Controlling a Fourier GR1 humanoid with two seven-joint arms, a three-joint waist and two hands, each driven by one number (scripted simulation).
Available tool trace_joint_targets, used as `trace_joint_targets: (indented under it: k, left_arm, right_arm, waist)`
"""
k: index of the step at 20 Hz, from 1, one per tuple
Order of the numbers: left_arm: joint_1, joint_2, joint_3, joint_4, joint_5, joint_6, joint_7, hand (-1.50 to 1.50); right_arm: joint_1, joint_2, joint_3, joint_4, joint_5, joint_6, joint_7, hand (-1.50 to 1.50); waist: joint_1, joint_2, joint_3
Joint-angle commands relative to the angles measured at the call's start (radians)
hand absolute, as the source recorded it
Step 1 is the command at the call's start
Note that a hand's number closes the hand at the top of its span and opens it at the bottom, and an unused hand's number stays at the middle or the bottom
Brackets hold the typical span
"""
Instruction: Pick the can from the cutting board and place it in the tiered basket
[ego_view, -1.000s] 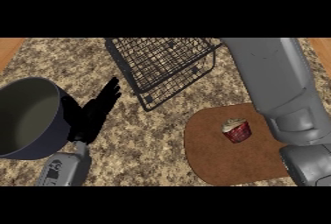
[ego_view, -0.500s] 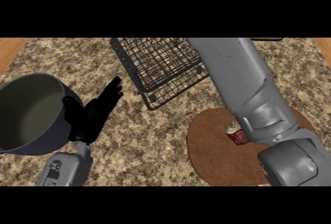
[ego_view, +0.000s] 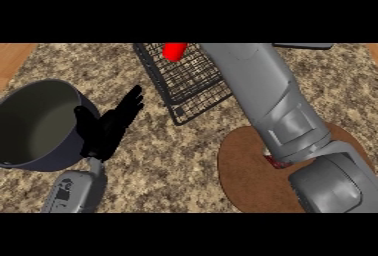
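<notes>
Further across the cutting board (ego_view: 244, 172), my right forearm (ego_view: 258, 95) now covers most of the cupcake (ego_view: 275, 161); right hand unseen, left hand (ego_view: 111, 125) resting, fingers apart. Best: lower can into basket, let go.

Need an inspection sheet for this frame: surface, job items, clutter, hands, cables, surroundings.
Surface: speckled stone counter, wood strip at the far-left corner.
Job's things: round brown cutting board; black wire tiered basket at the back, with the red can at its top edge.
Clutter: dark pot at the left; cupcake on the cutting board, mostly hidden behind the right forearm.
Hands: left hand open, fingers up, beside the pot; right hand not in view, only its forearm crosses the board.
Cables: nothing seen.
Surroundings: nothing seen beyond the counter.
</notes>
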Motion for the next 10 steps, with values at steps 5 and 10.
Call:
trace_joint_targets:
  k: [5,10]
  left_arm:
    - [0.023,0.005,0.012,-0.009,0.001,0.006,0.013,0.0]
    - [0.026,-0.018,0.008,-0.027,-0.011,0.038,0.01,0.0]
  right_arm:
    - [-0.041,0.002,-0.027,0.032,-0.082,-0.238,-0.077,-1.5]
    - [-0.037,-0.076,-0.117,0.065,-0.123,-0.266,0.016,-1.5]
  waist:
    - [-0.033,-0.011,0.001]
    - [-0.058,-0.011,0.002]
